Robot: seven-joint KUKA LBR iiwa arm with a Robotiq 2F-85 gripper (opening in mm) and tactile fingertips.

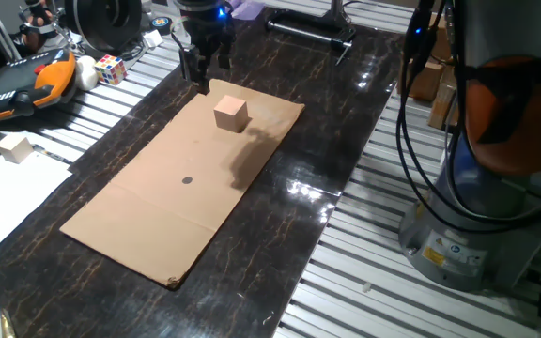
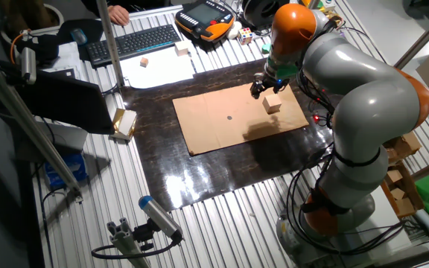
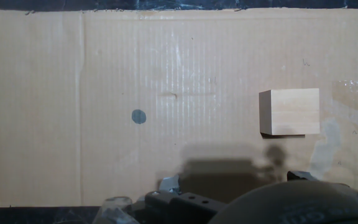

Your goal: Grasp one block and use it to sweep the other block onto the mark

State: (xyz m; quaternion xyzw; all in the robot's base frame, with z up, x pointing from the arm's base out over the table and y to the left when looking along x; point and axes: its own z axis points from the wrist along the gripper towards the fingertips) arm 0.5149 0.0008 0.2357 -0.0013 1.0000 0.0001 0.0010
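The tan wooden cube (image 1: pixel 231 114) sits on the brown cardboard (image 1: pixel 158 216) near its far end. It also shows in the other fixed view (image 2: pixel 272 103) and in the hand view (image 3: pixel 289 112). The dark grey round mark (image 1: pixel 187 180) is drawn near the cardboard's middle, well apart from the cube, and shows in the hand view (image 3: pixel 138 116). My gripper (image 1: pixel 207 75) hangs above the cardboard's far edge, beside the cube and not touching it. Its fingers stand apart and hold nothing.
A Rubik's cube (image 1: pixel 111 68) and an orange teach pendant (image 1: pixel 17 84) lie at the far left. A smaller pale wooden block (image 1: pixel 14 147) rests on white paper. A keyboard (image 2: pixel 132 41) and a small box (image 2: pixel 124 123) sit beyond the dark mat. The robot base (image 1: pixel 496 188) stands at the right.
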